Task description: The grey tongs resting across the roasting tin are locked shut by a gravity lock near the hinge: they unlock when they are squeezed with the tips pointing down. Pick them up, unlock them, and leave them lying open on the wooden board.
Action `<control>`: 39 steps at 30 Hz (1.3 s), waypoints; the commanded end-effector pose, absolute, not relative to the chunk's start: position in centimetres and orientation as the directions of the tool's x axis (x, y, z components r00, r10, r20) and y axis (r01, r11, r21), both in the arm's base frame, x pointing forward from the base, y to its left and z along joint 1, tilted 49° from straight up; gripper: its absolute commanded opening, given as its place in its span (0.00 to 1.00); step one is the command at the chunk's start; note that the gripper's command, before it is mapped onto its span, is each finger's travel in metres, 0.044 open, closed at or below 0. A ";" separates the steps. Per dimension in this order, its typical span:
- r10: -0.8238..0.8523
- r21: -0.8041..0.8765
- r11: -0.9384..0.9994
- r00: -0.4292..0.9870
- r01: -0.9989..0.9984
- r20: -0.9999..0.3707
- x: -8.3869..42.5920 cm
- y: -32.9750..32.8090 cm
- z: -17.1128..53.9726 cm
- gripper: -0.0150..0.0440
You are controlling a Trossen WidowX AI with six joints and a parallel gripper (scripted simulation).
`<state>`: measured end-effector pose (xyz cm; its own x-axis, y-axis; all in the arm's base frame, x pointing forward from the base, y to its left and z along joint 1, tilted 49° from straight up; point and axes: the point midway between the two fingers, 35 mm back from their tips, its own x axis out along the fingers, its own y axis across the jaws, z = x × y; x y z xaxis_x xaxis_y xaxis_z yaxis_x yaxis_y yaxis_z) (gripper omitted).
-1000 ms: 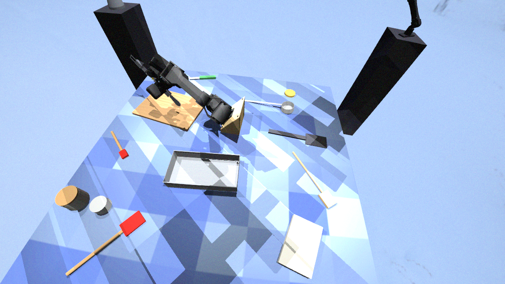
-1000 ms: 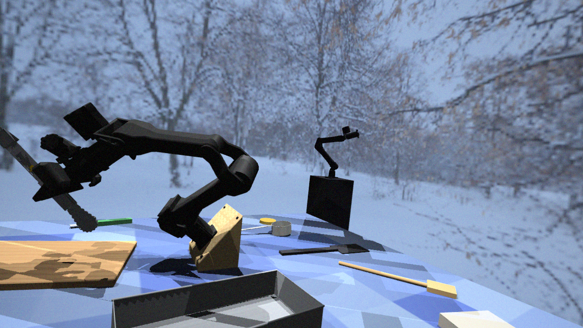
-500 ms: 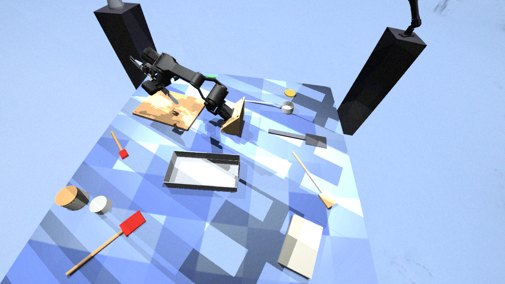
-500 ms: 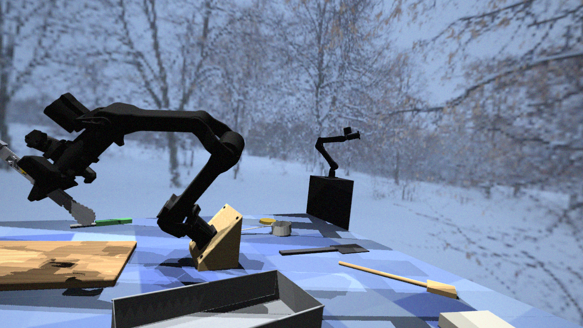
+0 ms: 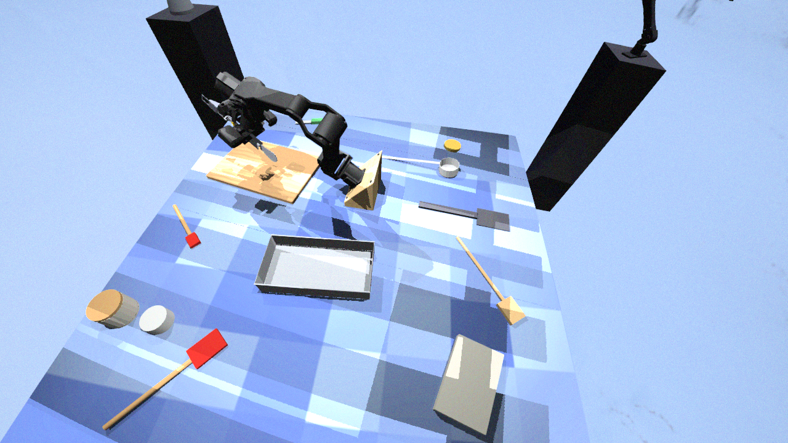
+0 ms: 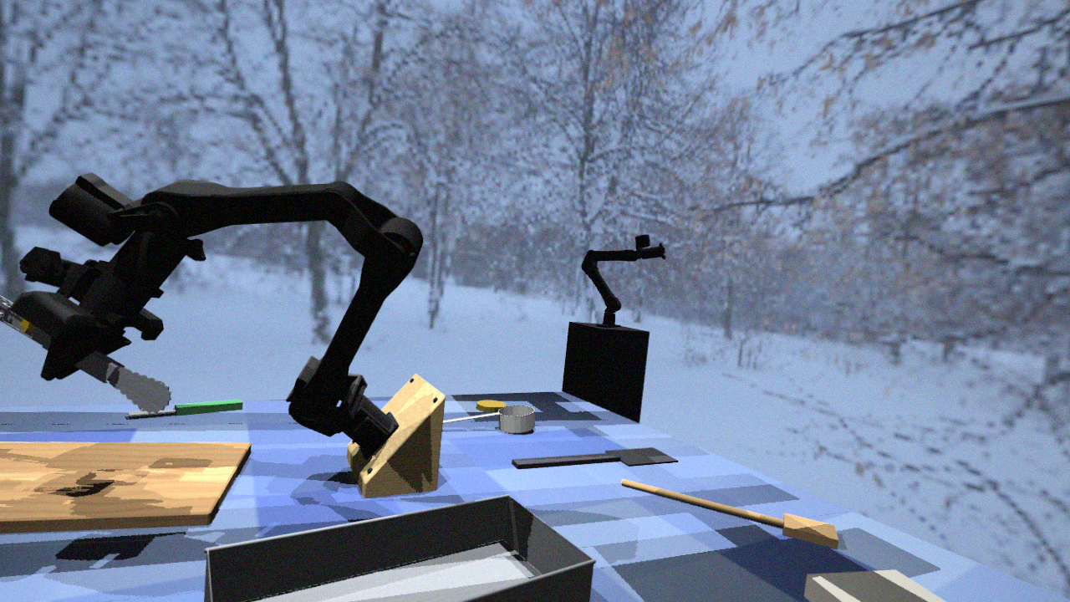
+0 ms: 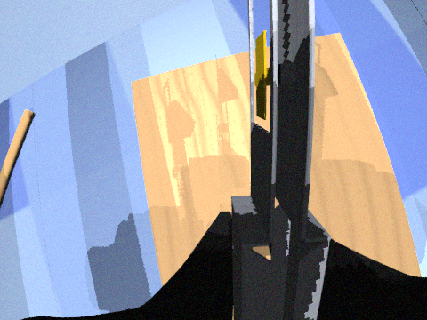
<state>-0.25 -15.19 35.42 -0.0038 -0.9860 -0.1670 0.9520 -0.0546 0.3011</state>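
The gripper (image 6: 63, 336) is clamped on the grey tongs (image 6: 127, 381), held in the air above the wooden board (image 6: 112, 479). Their two slim arms lie close together, serrated tips tilted downward, a small yellow piece (image 7: 261, 74) near the hinge.

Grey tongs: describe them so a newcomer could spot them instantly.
Find the pale wooden board at the table's far left corner, beside the black arm's tan wedge base. Above it the arm's black hand is shut on the long grey metal tongs, tips angled down. Unlike the flat spatulas nearby, they have scalloped tips and a yellow tab.
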 end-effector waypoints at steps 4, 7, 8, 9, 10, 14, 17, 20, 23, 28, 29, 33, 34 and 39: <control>-0.984 0.299 -0.041 0.013 0.954 -0.177 -0.2 -15.7 36.0 0.00; -0.983 0.307 -0.040 0.018 0.951 -0.182 -0.2 -15.9 36.0 0.00; -0.982 0.308 -0.039 0.020 0.951 -0.185 -0.2 -15.9 36.0 0.00; -0.981 0.307 -0.040 0.021 0.951 -0.192 -0.2 -15.9 36.0 0.00; -0.980 0.306 -0.041 0.022 0.951 -0.200 -0.2 -16.0 36.0 0.00; -0.966 0.299 -0.052 0.028 0.953 -0.255 -0.2 -16.1 35.9 0.00; -0.952 0.289 -0.060 0.032 0.956 -0.304 -0.1 -16.1 35.8 0.00; -0.935 0.275 -0.067 0.036 0.959 -0.353 -0.1 -16.1 35.7 0.00; -0.915 0.258 -0.071 0.040 0.964 -0.402 0.0 -16.1 35.6 0.00; -0.875 0.224 -0.074 0.045 0.972 -0.482 0.1 -16.0 35.4 0.00; -0.867 0.216 -0.073 0.045 0.974 -0.497 0.1 -16.0 35.4 0.00; -0.829 0.179 -0.068 0.045 0.981 -0.558 0.2 -15.9 35.2 0.00; -0.819 0.169 -0.066 0.044 0.983 -0.573 0.2 -15.8 35.2 0.00; -0.773 0.124 -0.052 0.039 0.991 -0.634 0.3 -15.6 35.0 0.00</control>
